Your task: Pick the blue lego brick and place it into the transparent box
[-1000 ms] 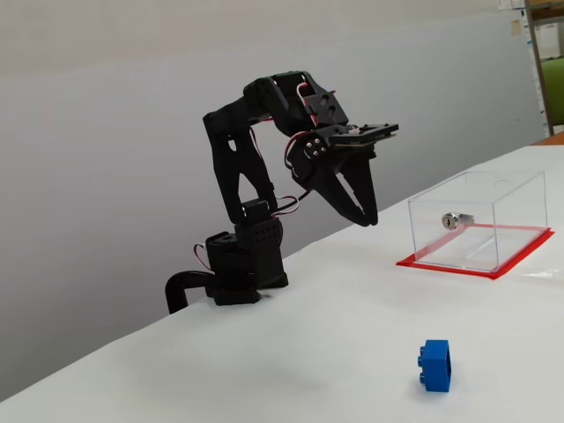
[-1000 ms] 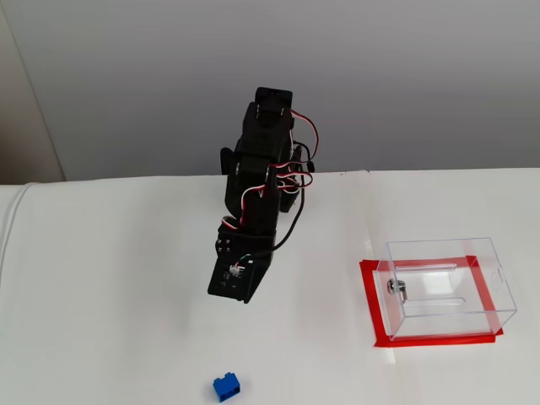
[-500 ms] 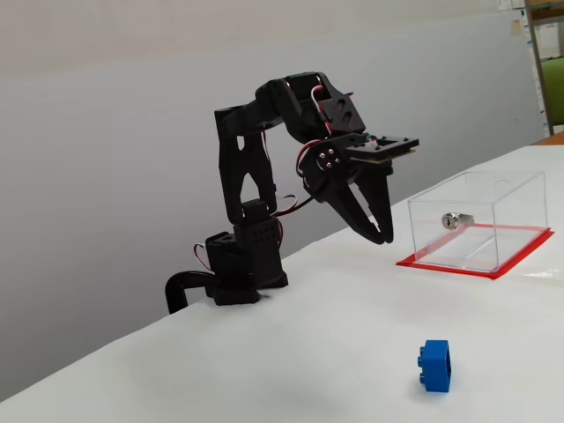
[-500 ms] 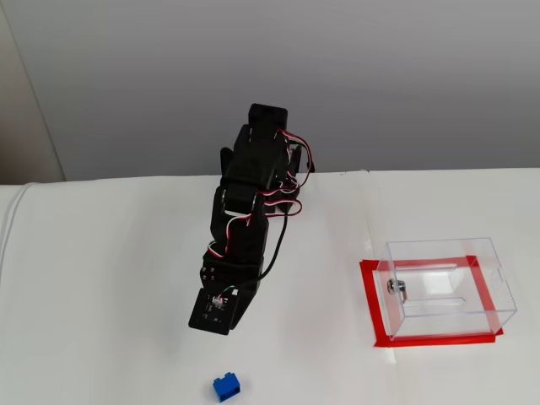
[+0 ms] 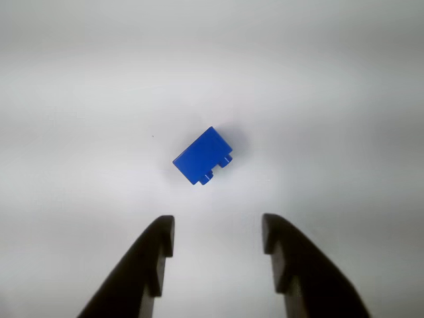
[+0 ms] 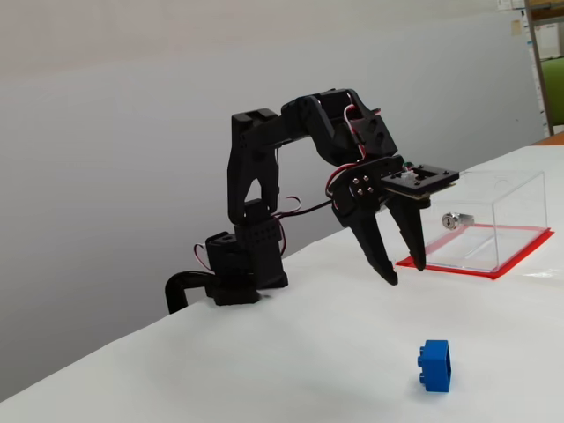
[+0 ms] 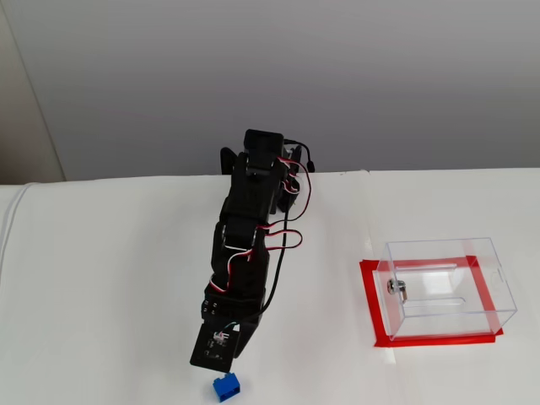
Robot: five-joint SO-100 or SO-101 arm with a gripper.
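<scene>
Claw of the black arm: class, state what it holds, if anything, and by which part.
Nothing. The claw is open and empty above the table, and the small blue plastic brick lies apart from its tips.

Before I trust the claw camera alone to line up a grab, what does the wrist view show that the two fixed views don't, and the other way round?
Only the wrist view shows the open gap of the claw aimed at the blue brick, with the brick turned at an angle to the two fingers. Only the fixed views show the clear box on its red base, the arm and the claw hanging above the table. All share the brick and the white table.
</scene>
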